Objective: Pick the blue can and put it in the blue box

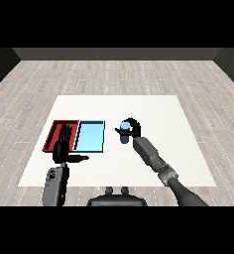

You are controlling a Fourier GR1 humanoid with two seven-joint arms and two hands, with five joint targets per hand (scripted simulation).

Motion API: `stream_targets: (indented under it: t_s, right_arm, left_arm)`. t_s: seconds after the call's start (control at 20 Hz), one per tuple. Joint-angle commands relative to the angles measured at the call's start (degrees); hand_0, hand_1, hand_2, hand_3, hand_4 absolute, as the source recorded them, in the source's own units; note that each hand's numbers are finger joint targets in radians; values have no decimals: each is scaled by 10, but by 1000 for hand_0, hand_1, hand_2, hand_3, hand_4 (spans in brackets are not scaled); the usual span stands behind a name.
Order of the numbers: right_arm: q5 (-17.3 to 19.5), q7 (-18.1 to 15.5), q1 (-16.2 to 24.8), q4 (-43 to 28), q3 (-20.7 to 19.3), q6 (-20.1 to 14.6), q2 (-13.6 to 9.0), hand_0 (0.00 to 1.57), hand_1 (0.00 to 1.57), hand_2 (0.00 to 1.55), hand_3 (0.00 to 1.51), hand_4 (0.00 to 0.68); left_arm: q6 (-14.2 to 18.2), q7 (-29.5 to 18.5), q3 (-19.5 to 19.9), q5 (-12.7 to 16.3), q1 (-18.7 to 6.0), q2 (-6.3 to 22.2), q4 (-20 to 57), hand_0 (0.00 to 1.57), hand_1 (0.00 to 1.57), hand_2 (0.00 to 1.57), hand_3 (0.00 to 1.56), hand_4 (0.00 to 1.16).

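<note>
Blue can (124, 137) sitting centre frame, right hand (131, 127) curling round it, just right of the blue tray (89, 137) on the tabletop (153, 114): grasp looking made, transfer pending; left hand (62, 144) hovering open, lower left.

A white table (153, 114) is lying in the middle of a grey wooden floor (114, 74), and the floor is showing on all sides of it. A red tray (56, 130) is resting flat on the table, near the table's left edge and closer to its near side than to its far side. Its inside is looking brighter than its rim. Beyond the table, a dark wall (117, 53) is closing the far end of the floor.
</note>
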Motion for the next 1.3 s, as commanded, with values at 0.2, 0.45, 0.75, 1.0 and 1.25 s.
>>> stream_targets:
  t_s: [0.2, 0.45, 0.75, 1.0, 1.25]
  right_arm:
    - [61, 43, -14, -89, 25, -36, -40, 1432, 1432, 1449, 1399, 623]
    - [96, 103, -10, -195, 50, -68, -55, 1435, 1435, 1447, 1403, 617]
    - [139, 171, 155, -431, 99, -100, -116, 1418, 1418, 1445, 1407, 622]
    - [180, 232, 173, -494, 91, -94, -137, 1419, 1419, 1447, 1404, 616]
    - [225, 240, 209, -543, 96, -100, -129, 1444, 1444, 1451, 1398, 614]
  left_arm:
    - [4, 21, -63, -33, -9, -32, 19, 0, 0, 0, 0, 0]
    - [-3, 48, -84, -42, 5, -28, 18, 0, 0, 0, 0, 0]
    - [35, 47, -119, -46, -43, -36, 78, 0, 0, 0, 0, 0]
    - [33, 16, -148, -32, -39, -36, 112, 0, 0, 0, 0, 0]
    - [66, 43, -189, 5, -92, -36, 163, 0, 0, 0, 0, 0]
